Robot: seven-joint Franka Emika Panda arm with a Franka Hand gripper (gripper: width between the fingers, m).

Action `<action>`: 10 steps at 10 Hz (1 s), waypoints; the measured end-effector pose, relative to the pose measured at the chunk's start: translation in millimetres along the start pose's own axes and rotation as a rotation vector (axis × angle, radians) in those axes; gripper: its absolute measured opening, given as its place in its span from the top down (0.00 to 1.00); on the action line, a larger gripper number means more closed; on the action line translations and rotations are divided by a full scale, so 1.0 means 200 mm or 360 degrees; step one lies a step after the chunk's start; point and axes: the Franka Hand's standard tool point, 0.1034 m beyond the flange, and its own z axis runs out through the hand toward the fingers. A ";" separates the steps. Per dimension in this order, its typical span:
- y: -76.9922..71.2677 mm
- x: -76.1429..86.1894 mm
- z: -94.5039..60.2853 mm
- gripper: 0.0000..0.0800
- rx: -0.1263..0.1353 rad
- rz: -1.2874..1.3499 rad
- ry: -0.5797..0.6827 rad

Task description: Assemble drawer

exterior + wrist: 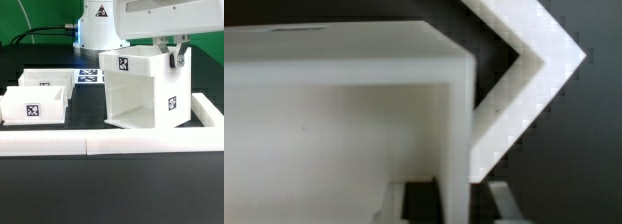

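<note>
Your gripper (177, 55) is closed on the thin upper side wall of the drawer housing (140, 92), 1 finger on each face, and the housing stands just behind the white border rail (110, 143), with 2 open-topped trays, the nearer tray (35, 104) and the farther tray (55, 78), close together at the exterior view's left.

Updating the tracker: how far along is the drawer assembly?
Done: nothing fitted; the rear white open-topped plastic tray and the front white open-topped plastic tray sit outside, at the exterior view's left. In hand: the claw appears shut on the top edge of the large white boxy plastic housing, beside the long white border rail. Left: both trays go in.
</note>
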 end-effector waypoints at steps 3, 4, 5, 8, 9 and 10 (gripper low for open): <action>0.02 -0.05 0.00 0.95 0.0005 0.0716 -0.0049; 0.02 -0.06 0.01 0.95 -0.0015 0.0946 -0.0096; 0.03 -0.05 0.02 0.95 -0.0010 0.1072 -0.0104; 0.02 -0.07 0.02 0.95 -0.0006 0.1138 -0.0121; 0.01 -0.08 0.02 0.95 -0.0010 0.1084 -0.0125; 0.00 -0.07 0.03 0.95 -0.0015 0.1002 -0.0136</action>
